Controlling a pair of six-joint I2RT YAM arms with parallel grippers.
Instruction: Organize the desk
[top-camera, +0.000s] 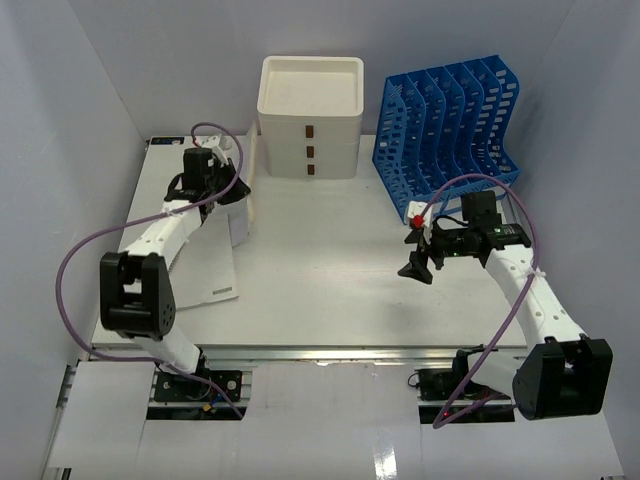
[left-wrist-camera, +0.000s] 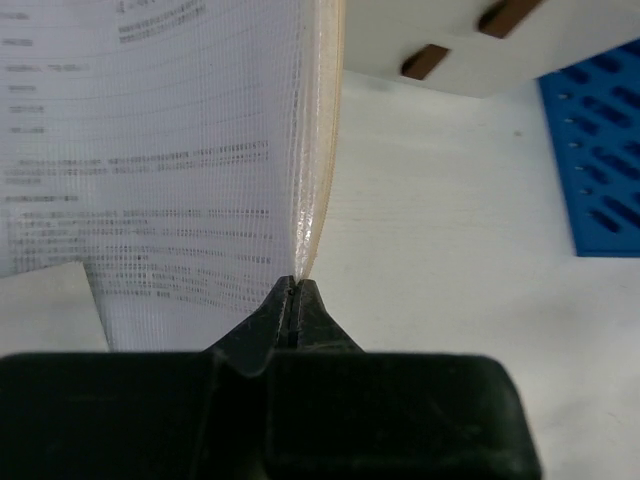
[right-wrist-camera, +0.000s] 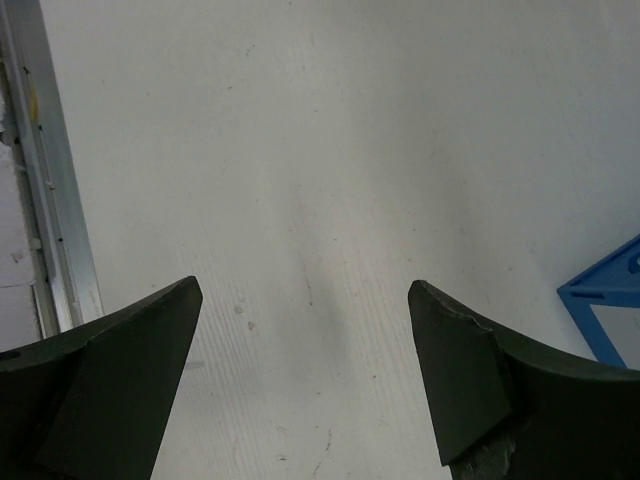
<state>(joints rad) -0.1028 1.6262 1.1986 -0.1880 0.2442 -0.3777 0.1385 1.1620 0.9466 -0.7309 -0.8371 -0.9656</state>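
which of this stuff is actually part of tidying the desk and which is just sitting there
In the job:
- desk
- mesh document sleeve with printed pages, its edge pinched in the left jaws
- blue file rack, probably where the sleeve goes

Just there for now:
- cream three-drawer box
- right jaws, open above the desk, holding nothing

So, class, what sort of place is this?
Probably a lab mock-up of an office desk: two robot arms bolted along the white desk, a cream drawer box, a blue file rack.
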